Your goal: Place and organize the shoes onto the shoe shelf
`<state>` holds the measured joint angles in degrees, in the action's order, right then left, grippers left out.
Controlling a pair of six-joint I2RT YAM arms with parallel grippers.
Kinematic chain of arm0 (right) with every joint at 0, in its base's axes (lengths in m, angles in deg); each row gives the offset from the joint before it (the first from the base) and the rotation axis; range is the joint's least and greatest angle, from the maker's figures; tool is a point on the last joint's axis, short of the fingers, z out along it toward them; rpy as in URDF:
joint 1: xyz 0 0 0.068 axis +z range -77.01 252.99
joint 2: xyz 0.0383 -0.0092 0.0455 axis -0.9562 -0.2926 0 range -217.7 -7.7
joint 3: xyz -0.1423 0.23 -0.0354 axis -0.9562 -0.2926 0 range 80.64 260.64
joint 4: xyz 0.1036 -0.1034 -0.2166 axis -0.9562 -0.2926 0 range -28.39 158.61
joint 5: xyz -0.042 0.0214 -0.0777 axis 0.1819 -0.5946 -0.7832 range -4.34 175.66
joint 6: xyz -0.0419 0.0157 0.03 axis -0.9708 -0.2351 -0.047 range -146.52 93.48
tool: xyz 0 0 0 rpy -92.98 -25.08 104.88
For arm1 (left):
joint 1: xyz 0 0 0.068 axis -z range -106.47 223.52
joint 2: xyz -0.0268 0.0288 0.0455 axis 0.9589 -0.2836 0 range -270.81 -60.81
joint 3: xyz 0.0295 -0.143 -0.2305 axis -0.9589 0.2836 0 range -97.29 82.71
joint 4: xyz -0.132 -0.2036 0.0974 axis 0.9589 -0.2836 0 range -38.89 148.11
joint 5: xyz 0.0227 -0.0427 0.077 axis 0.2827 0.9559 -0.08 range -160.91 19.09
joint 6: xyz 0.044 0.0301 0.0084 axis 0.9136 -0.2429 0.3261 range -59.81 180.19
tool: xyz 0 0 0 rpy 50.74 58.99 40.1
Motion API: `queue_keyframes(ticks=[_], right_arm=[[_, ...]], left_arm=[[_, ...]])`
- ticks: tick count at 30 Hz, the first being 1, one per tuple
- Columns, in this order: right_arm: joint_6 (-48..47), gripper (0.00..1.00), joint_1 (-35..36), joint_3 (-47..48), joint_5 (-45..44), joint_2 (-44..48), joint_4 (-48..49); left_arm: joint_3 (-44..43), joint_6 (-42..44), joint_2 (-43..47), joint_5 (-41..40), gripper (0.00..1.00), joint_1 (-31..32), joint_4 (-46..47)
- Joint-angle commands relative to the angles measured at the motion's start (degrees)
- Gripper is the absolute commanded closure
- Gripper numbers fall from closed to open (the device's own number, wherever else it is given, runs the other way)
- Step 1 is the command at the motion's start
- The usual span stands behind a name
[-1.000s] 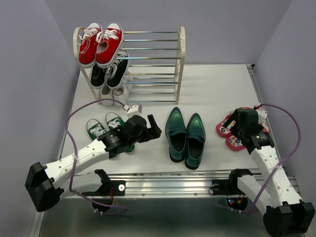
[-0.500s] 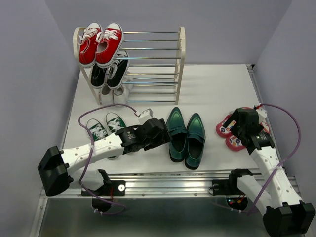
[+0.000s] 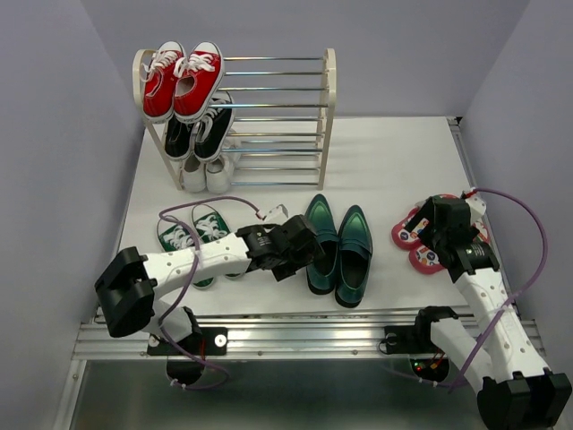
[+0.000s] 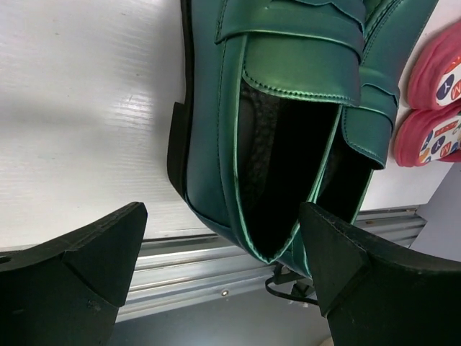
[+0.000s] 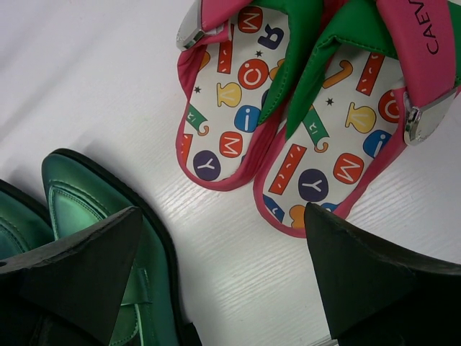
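A pink strap on the flip-flops [image 5: 288,137] reads "CAEV", cut off at the picture's edge. Their footbeds carry bright printed letters, among them M, O, Y and i. The right gripper [image 5: 223,211] hangs above them, jaws spread and empty. The left gripper [image 4: 220,216], beside the green sneakers [image 3: 192,235] a second ago, has swung right to the heel of the glossy dark green loafers [image 3: 354,242], fingers wide apart, holding nothing. All three pairs lie on the white table [image 3: 385,161], in front of the chrome-rod shoe shelf [image 3: 329,107].

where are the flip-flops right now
In the top view, the flip-flops lie on the table at its right side, just right of the green loafers.
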<state>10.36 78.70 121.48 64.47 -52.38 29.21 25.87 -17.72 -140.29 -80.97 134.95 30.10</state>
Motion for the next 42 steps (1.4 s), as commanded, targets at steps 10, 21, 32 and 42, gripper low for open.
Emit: queue_keyframes(ticks=[10, 21, 32, 42], right_arm=[[-0.1, 0.0, 0.3, 1.2, -1.2, 2.5, 2.2], [0.3, 0.0, 0.3, 0.9, -1.0, 2.0, 2.2], [0.3, 0.0, 0.3, 1.1, -1.2, 2.1, 2.1], [0.0, 0.0, 0.3, 0.8, -0.5, 1.1, 2.6]], left_arm=[[-4.2, -5.2, -6.4, 3.1, 0.02, 3.0, -5.9], [-6.5, -6.1, -10.3, 3.3, 0.25, 4.8, -8.4], [-9.5, -5.6, -11.8, 1.2, 0.77, 4.8, -11.4], [-14.3, -3.0, -11.9, -5.0, 1.0, 6.2, -19.7]])
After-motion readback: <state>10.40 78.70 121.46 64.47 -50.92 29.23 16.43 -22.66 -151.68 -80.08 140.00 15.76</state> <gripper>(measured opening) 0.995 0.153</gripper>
